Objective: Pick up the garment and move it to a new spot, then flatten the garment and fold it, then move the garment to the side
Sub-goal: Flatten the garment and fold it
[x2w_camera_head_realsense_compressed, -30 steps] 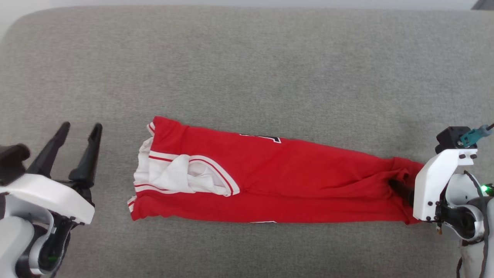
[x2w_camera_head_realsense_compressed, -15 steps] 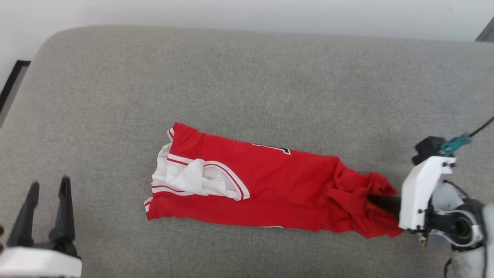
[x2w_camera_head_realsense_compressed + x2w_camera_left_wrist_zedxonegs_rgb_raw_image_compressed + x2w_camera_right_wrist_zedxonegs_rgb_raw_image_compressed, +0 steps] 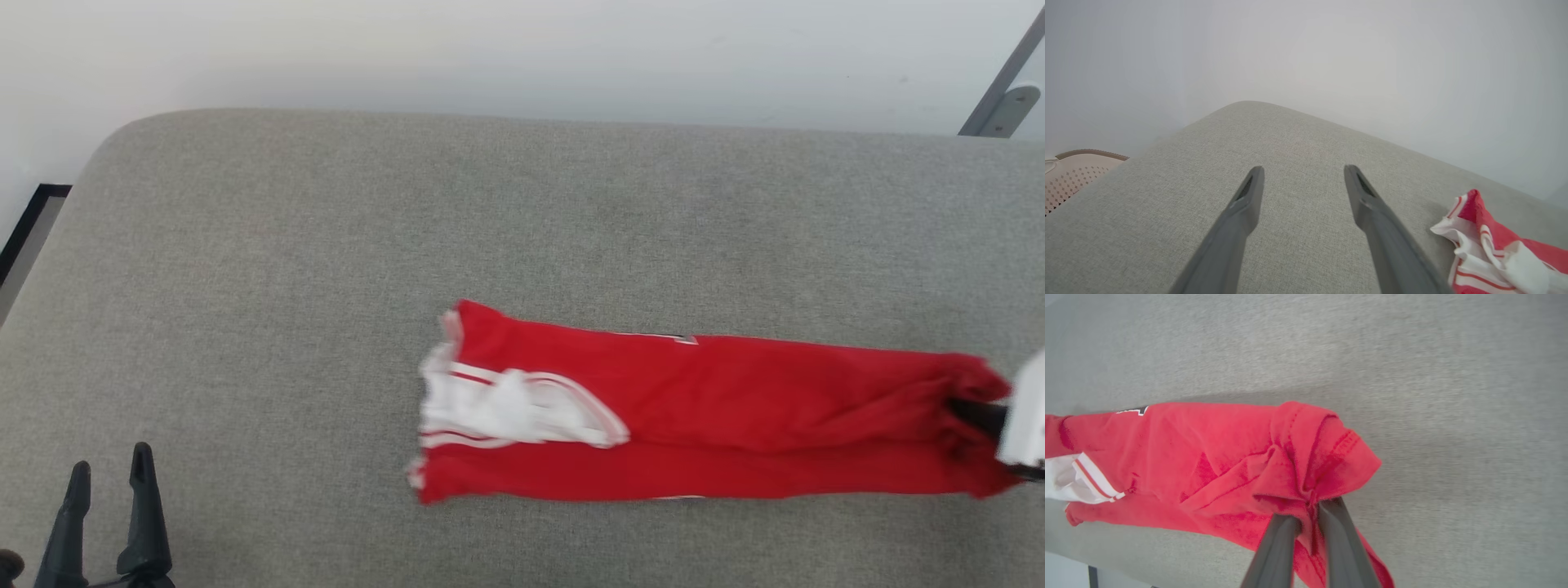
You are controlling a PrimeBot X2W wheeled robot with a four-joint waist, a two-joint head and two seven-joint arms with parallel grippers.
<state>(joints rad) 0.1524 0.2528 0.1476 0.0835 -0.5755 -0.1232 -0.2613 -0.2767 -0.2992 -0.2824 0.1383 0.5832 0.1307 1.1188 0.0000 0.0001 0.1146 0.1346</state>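
Observation:
The garment, a red jersey with white sleeves and striped trim, lies folded into a long narrow strip on the grey cushion. Its sleeve end points left and looks blurred. My right gripper is at the view's right edge, shut on the strip's red hem end. The right wrist view shows that gripper pinching bunched red cloth of the garment. My left gripper is open at the lower left, well clear of the shirt. In the left wrist view the left gripper hovers over bare cushion, with the garment's sleeve end to its right.
A white wall runs behind the cushion's far edge. A pale perforated basket stands beyond the cushion's left side. A grey metal strut shows at the top right. A dark frame lies off the left edge.
The head camera has shifted. My right gripper has dragged the garment to the right, and the strip is pulled out straighter, though its right end is still bunched. The left gripper sits lower in the view, still open.

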